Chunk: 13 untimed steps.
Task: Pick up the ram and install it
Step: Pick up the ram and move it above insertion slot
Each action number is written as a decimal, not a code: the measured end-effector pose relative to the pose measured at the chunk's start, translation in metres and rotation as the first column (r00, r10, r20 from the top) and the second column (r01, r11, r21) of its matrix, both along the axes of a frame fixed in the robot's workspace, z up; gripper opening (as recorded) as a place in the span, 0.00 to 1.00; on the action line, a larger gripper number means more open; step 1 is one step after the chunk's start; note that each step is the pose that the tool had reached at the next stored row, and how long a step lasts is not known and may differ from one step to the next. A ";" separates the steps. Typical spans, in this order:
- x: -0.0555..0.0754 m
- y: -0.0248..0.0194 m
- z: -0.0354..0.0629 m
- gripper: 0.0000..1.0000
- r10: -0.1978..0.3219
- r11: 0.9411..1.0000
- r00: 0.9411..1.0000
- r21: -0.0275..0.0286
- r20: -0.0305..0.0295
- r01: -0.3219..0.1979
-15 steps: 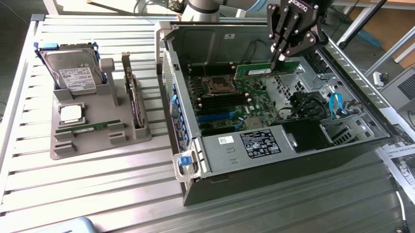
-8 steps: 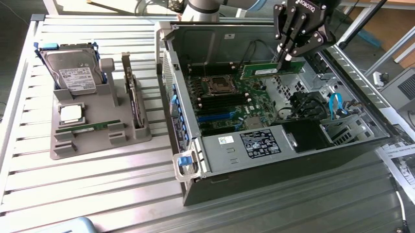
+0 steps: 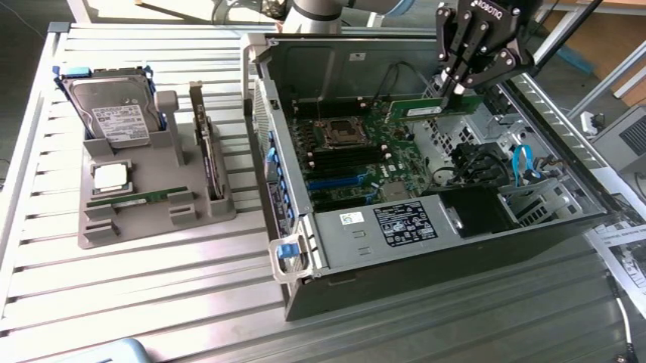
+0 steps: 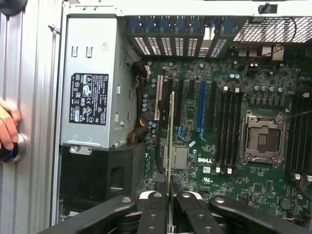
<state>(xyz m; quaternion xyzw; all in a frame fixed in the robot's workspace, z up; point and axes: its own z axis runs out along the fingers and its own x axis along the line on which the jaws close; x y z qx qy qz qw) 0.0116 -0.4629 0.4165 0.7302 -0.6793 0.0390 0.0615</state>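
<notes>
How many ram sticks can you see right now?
2. One ram lies on the tray; the other ram is held by the pincer inside the case. More could be hidden.

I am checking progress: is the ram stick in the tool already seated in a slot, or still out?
Still out, it seems: the tool, shut on the ram stick, holds it in the air above the motherboard.

Matte black gripper (image 3: 455, 91), its linked bars joined by round silver pivot pins, white lettering on its body; grey arm (image 3: 313, 9).
</notes>
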 end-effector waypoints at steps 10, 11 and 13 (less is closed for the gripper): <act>0.017 0.0000 -0.0001 0.14 0.000 1.000 1.000 -0.002 0.000 0.000; 0.018 0.0000 -0.0001 0.14 0.000 1.000 1.000 -0.002 0.000 0.000; 0.020 0.0000 -0.0001 0.14 0.000 1.000 1.000 -0.002 0.000 0.000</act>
